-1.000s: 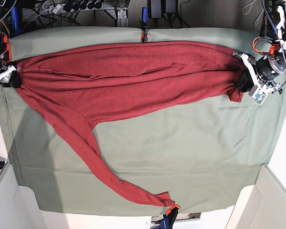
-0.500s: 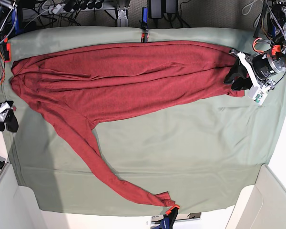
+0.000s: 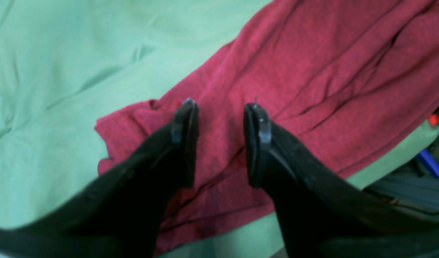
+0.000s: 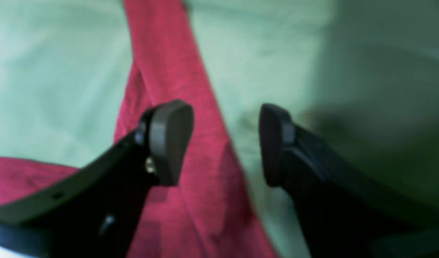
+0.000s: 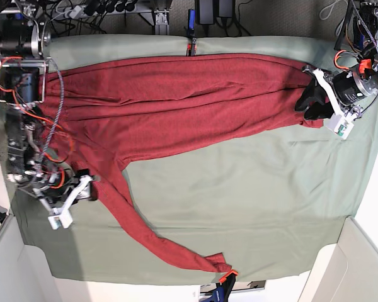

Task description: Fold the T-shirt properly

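The dark red T-shirt (image 5: 176,94) lies stretched across the far half of the pale green table cloth (image 5: 252,201). One long sleeve (image 5: 132,214) trails down to the near edge. My left gripper (image 5: 302,100) stands open over the shirt's right end; in the left wrist view the gripper (image 3: 221,107) has only flat fabric (image 3: 312,71) below its jaws. My right gripper (image 5: 91,187) is open beside the sleeve's upper part. In the right wrist view the gripper (image 4: 223,122) hovers over the sleeve (image 4: 190,172), which passes under one finger (image 4: 169,136).
A blue clamp (image 5: 190,28) pins the cloth at the far edge and an orange-and-blue clamp (image 5: 223,283) at the near edge by the cuff. White side walls (image 5: 359,264) stand at the near corners. Cables and electronics line the far side.
Both grippers have let go of the shirt's ends. The right arm has swung in from the left table edge to the sleeve. The left arm has stayed put for the last half second.
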Robot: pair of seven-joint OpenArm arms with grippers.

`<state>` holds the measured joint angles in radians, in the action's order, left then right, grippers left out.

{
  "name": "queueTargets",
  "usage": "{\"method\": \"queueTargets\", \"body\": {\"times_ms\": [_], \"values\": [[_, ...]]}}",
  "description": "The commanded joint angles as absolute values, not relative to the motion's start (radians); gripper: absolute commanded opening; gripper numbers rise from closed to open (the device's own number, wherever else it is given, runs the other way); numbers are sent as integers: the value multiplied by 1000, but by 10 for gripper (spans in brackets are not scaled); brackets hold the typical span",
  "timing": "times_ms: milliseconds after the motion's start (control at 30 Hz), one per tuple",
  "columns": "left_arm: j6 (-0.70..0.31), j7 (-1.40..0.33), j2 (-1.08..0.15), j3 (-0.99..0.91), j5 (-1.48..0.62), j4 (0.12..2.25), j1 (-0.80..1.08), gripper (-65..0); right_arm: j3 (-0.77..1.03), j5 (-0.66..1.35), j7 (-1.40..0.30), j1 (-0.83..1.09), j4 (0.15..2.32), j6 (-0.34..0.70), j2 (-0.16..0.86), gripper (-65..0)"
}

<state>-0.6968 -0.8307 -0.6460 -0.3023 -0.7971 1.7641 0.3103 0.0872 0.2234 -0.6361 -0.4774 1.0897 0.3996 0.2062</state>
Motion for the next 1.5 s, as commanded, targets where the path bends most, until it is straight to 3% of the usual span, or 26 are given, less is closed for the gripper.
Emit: {"method": "queueTargets", "body": {"times_ms": [0, 267, 433, 500, 867, 1100, 1233, 1467], "values": [[-698, -813, -665, -312, -812, 1777, 305, -407, 67, 217, -607, -512, 1073, 392, 205, -316], [-698, -812, -665, -312, -812, 1777, 305, -407, -64, 146, -581, -501, 1006, 380, 150, -332], [-698, -812, -665, -312, -812, 1777, 305, -407, -67, 150, -601, -503, 1023, 381, 132, -599], [-698, -812, -665, -312, -812, 1777, 302, -407, -67, 163, -640, -503, 1051, 381, 130, -639], [-698, -813, -665, -312, -876, 1777, 227, -407, -67, 368, -847, -488, 1292, 453, 130, -650], [-698, -797, -665, -312, -876, 1777, 213, -402, -67, 533, -886, -341, 1423, 554, 130, -650], [-698, -782, -665, -312, -903, 1777, 213, -251, -68, 570, -910, -212, 1559, 555, 133, -650], [-698, -763, -652, -300, -927, 1777, 180, -248, -68, 645, -922, 7, 1768, 584, 133, -650]]}}
